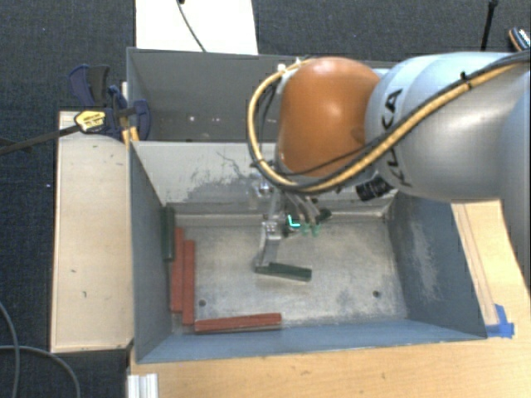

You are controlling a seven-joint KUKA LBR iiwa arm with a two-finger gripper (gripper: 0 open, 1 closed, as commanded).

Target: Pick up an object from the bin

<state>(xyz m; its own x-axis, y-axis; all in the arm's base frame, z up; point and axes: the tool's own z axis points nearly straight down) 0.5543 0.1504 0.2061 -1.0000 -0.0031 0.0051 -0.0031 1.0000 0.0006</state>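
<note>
Gripper low over centre of bin, tip at left end of dark flat bar lying on floor. I cannot tell whether grip released or clenched. Red-brown bars along left wall, red-brown strip along near wall.

In the bin, a short bar lies flat on the floor directly under the claw, wall bars lie lengthwise well to its left, and a long bar lies before it along the near wall.
</note>
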